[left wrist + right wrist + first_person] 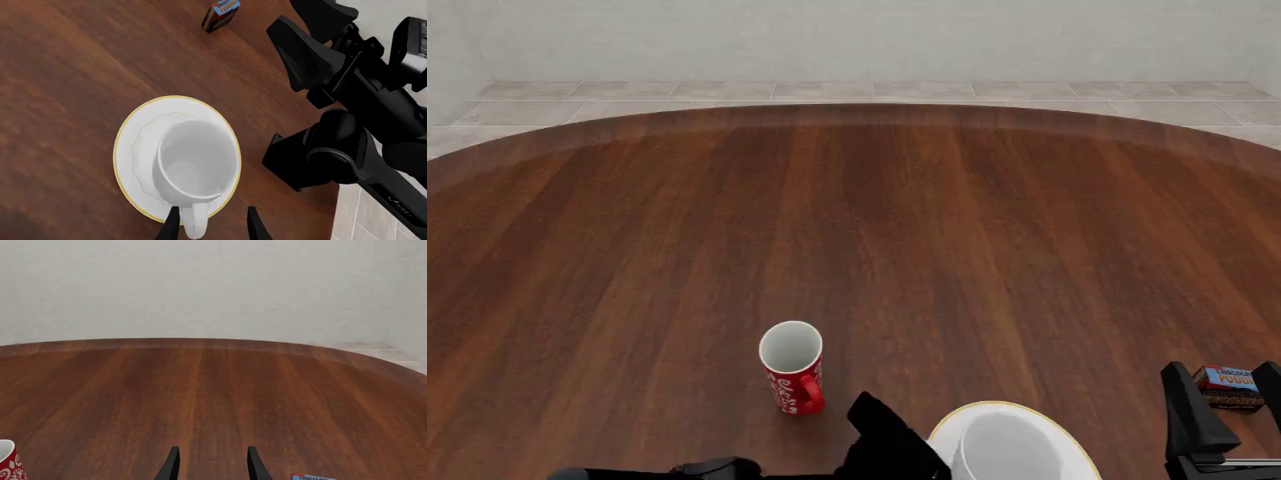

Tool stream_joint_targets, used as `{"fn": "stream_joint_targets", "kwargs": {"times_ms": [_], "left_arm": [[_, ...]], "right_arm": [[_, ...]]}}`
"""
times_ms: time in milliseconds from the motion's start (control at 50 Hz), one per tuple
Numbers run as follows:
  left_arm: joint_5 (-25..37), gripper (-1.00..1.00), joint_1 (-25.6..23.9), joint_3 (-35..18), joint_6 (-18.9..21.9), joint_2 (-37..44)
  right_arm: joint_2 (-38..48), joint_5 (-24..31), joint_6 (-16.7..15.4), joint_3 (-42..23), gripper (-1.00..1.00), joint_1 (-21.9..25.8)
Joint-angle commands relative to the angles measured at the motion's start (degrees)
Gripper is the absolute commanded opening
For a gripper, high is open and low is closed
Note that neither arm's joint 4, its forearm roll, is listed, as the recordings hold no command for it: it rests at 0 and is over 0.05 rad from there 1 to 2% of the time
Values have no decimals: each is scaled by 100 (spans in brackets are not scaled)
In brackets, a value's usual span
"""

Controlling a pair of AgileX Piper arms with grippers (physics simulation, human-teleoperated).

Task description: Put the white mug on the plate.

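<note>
At the bottom edge of the left wrist view, the two dark fingertips of the left pincer (213, 225) are seen spread apart, with the loop handle of the white mug (198, 165) lying between them; whether the handle is touched by either tip cannot be told, and nothing is clamped. The white mug is set upright on the plate (131, 145), its open mouth facing up, its body placed toward one side of the plate so that a wider band of bare plate is seen to its left in the left wrist view. The plate rests flat on the dark wooden surface (961, 250), close to the near edge and to the right of centre in the front view, where it is partly hidden by the black left arm.

The right pincer (210, 465) is shown with its fingers parted and nothing held between them, directed across the bare wood toward the far wall. Part of the right arm is seen beside the plate in the left wrist view.

A red mug (791, 367) with white lettering stands upright to the left of the plate, apart from it. A small printed box (1233, 386) lies near the right edge of the surface.
</note>
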Motion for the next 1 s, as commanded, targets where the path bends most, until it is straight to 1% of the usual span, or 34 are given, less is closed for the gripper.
{"fn": "stream_joint_targets", "kwargs": {"times_ms": [20, 300, 660, 800, 820, 860, 920, 960, 980, 1000], "left_arm": [[262, 100, 117, 177, 89, -524], [647, 100, 273, 476, 185, -1350], [1410, 100, 562, 853, 236, -2820], [1926, 100, 880, 1083, 339, -3742], [1928, 100, 880, 1084, 339, -3744], [2062, 100, 954, 1145, 310, -4009], [2232, 100, 1062, 1220, 371, -4303], [2455, 100, 1153, 1242, 318, -4618], [2459, 100, 1153, 1242, 318, -4621], [2570, 100, 1222, 1258, 300, -4839]], "right_arm": [[16, -5, -4, -5, 100, -3], [17, -4, -3, -5, 100, -3], [17, -4, -5, -5, 100, -4], [16, -4, -4, -5, 100, -5], [16, -4, -4, -5, 100, -5], [17, -3, -5, -5, 100, -4], [17, -4, -5, -5, 100, -4], [16, -4, -4, -5, 100, -3], [16, -4, -4, -5, 100, -3], [16, -4, -3, -5, 100, -4]]}}
